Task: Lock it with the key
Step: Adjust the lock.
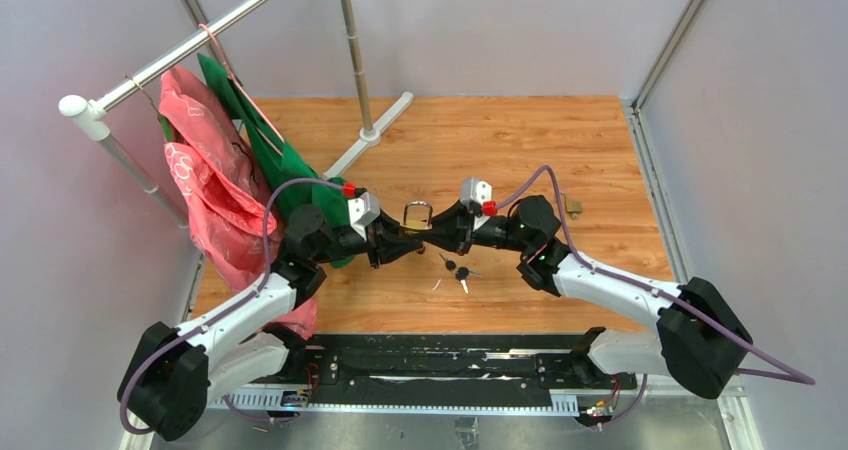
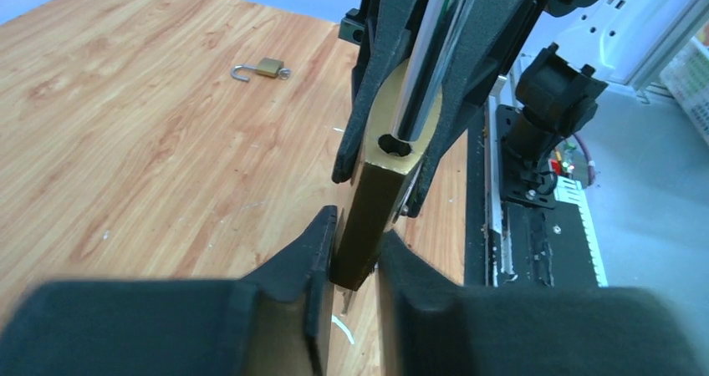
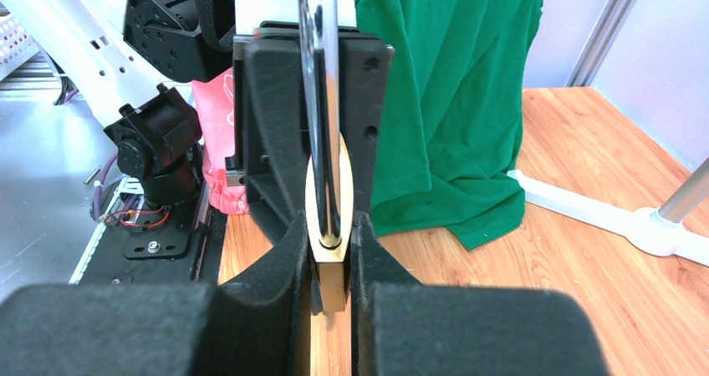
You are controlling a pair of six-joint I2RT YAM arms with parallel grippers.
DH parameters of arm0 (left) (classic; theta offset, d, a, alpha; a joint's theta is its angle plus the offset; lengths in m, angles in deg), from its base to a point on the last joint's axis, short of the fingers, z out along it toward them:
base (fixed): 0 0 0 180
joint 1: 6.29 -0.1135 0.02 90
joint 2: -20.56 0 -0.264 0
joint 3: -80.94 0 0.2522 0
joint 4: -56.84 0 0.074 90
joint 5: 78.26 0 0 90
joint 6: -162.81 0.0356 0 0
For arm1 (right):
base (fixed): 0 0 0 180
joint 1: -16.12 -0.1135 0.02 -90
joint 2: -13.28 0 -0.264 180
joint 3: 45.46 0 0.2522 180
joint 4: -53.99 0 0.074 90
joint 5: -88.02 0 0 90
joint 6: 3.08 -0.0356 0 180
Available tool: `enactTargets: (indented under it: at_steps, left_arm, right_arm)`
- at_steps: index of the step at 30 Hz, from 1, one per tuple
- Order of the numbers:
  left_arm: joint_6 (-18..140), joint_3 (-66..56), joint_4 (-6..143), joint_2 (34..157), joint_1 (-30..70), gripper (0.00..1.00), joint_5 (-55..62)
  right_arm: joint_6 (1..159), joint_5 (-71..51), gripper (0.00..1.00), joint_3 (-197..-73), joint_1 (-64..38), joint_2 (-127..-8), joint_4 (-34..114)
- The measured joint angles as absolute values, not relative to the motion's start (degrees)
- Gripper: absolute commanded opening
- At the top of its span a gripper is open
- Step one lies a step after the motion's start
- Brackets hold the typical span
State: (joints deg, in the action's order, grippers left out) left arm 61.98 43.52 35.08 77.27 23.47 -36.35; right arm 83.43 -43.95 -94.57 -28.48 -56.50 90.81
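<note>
A brass padlock (image 1: 417,222) with a steel shackle is held above the table between my two grippers. My left gripper (image 1: 403,240) is slightly open around one end of its body, seen in the left wrist view (image 2: 358,251) with the padlock (image 2: 380,188) between the fingers. My right gripper (image 1: 434,234) is shut on the other end, seen in the right wrist view (image 3: 332,255) around the padlock (image 3: 332,267). One shackle hole (image 2: 393,145) shows open beside the shackle leg. The black-headed keys (image 1: 456,268) lie on the table below, in neither gripper.
A second small brass padlock (image 1: 574,208) with its shackle open lies at the right, also in the left wrist view (image 2: 263,68). A clothes rack (image 1: 357,60) with green (image 1: 290,175) and pink (image 1: 215,185) garments stands at the left and back.
</note>
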Motion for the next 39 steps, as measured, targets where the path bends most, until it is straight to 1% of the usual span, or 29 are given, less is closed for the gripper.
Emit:
enactTargets:
  at_steps: [3,5,6,8,11,13,14,17,22,23,24,25,26,27,28,30,32,34,35,37,38,39]
  left_arm:
    - [61.61,43.52,34.66,77.2,23.47,0.38,-35.52]
    - [61.83,43.52,34.64,77.03,23.49,0.45,-35.37]
    - [62.18,43.52,34.64,76.85,23.47,0.45,-35.33]
    - [63.14,43.52,34.75,76.63,23.47,0.39,-35.5]
    - [64.06,43.54,35.16,76.68,23.47,0.26,-36.02]
    - [64.13,43.54,35.36,76.74,23.47,0.23,-36.59]
    - [64.13,43.54,35.43,76.87,23.47,0.19,-36.77]
    - [64.34,43.54,35.67,77.09,23.47,0.01,-37.66]
    - [64.67,43.54,36.3,77.18,23.47,0.0,-38.19]
    - [64.74,43.54,36.5,77.18,23.47,0.0,-38.23]
    - [64.74,43.54,36.69,77.18,23.47,0.0,-38.25]
    - [64.72,43.54,36.89,77.18,23.47,0.0,-38.25]
    - [64.72,43.54,37.04,77.18,23.47,0.0,-38.25]
    - [64.72,43.54,37.13,77.18,23.47,0.0,-38.21]
    - [64.74,43.54,37.37,77.18,23.47,0.0,-38.17]
    - [65.04,43.54,37.92,77.22,23.47,0.0,-38.14]
    - [65.81,43.54,38.42,77.29,23.47,0.0,-38.17]
    - [66.51,43.54,39.23,77.29,23.47,0.0,-38.12]
    - [66.73,43.54,39.51,77.31,23.47,0.0,-38.17]
    - [67.1,43.54,40.04,77.38,23.47,0.0,-38.43]
    - [67.27,43.54,40.08,77.42,23.47,0.0,-38.47]
    - [67.38,43.56,40.17,77.44,23.47,0.0,-38.54]
  right_arm:
    - [83.5,-43.98,0.0,-94.57,-28.48,-56.55,90.68]
    - [84.09,-44.0,0.0,-94.57,-28.48,-56.37,89.74]
    - [85.25,-44.06,0.0,-94.57,-28.48,-55.98,88.1]
    - [87.19,-44.35,0.0,-94.77,-28.48,-55.34,85.13]
    - [90.03,-44.43,0.0,-96.1,-28.48,-54.71,80.45]
    - [91.13,-44.63,0.0,-96.67,-28.48,-54.56,78.92]
    - [91.47,-44.74,0.0,-96.78,-28.48,-54.47,78.46]
    - [92.33,-45.33,0.0,-96.91,-28.48,-54.36,77.63]
    - [92.66,-45.64,0.01,-97.0,-28.48,-54.36,76.85]
    - [92.74,-45.68,0.06,-97.0,-28.48,-54.36,76.65]
    - [92.81,-45.7,0.17,-97.0,-28.48,-54.36,76.48]
    - [92.87,-45.72,0.31,-97.09,-28.48,-54.36,76.1]
    - [92.92,-45.77,0.43,-97.31,-28.48,-54.36,75.58]
    - [93.05,-45.92,0.51,-97.68,-28.48,-54.36,74.68]
    - [93.4,-45.99,0.57,-98.49,-28.48,-54.38,73.42]
    - [93.75,-46.18,0.62,-100.48,-28.48,-54.4,71.03]
    - [94.36,-46.53,0.63,-103.78,-28.48,-54.43,67.27]
    - [94.86,-46.6,0.59,-106.2,-28.48,-54.4,64.85]
    - [95.26,-46.62,0.54,-107.25,-28.48,-54.4,63.51]
    - [96.04,-46.82,0.39,-108.61,-28.48,-54.38,60.91]
    - [96.63,-46.9,0.34,-108.91,-28.48,-54.34,59.93]
    - [97.27,-46.95,0.32,-109.11,-28.48,-54.32,58.88]
